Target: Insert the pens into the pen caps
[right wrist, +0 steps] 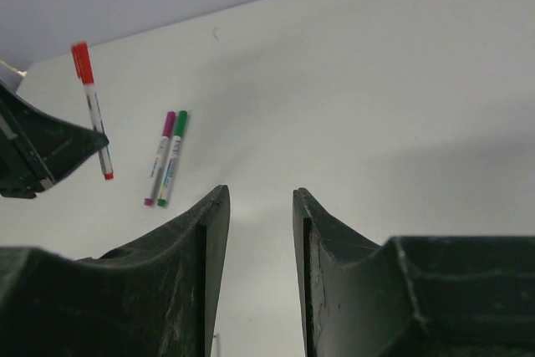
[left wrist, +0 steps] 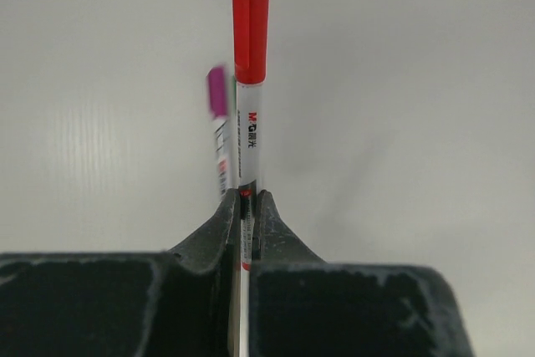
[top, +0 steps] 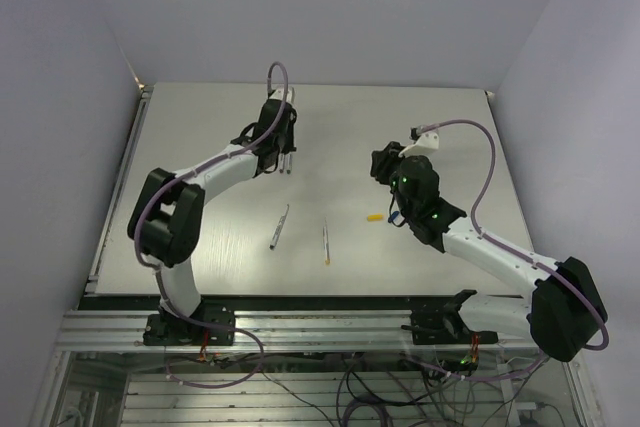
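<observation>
far left-centre — left gripper clamps a held pen, cap on it; two capped pens lie side by side on the table just beside | near centre — bare pen left of second bare pen | loose cap right of both, near right gripper

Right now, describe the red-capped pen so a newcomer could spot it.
Over the far side of the table, left of centre, the left gripper is shut on the white-barrelled red-capped pen. The purple-capped pen and green-capped pen lie side by side nearby; only this one is gripped.
</observation>
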You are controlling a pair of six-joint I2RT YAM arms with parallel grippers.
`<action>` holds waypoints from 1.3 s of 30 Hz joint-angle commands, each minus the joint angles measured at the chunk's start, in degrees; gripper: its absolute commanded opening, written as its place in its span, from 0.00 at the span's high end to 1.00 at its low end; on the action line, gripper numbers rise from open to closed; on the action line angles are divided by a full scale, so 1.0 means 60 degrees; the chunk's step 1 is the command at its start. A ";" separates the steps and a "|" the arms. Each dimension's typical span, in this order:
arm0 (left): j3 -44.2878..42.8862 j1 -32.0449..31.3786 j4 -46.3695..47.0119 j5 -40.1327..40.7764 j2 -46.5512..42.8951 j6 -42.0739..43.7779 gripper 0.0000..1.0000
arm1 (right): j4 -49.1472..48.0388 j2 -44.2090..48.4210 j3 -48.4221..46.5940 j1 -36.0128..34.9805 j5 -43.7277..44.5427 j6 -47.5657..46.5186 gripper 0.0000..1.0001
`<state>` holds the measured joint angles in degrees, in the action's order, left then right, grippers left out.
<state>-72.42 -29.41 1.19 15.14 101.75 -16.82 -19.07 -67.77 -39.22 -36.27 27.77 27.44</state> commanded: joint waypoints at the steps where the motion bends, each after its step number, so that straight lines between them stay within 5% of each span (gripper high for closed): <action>1: -0.0501 0.0402 -0.1694 0.0313 0.0777 0.0188 0.93 | 0.0708 0.0010 0.0076 0.0003 0.0530 0.0283 0.64; 15: -0.0839 0.1355 -0.1818 0.0294 0.2228 0.0131 0.93 | 0.1231 0.0269 0.0185 0.0001 0.1066 0.0620 0.64; 39: -0.1626 0.1634 -0.1569 -0.1338 0.3329 -0.0378 0.77 | 0.1077 0.0326 0.0279 0.0000 0.0997 0.0722 0.65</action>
<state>-80.88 -19.81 -9.10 10.76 120.11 -17.82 -11.70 -65.93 -38.22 -36.27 32.99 31.14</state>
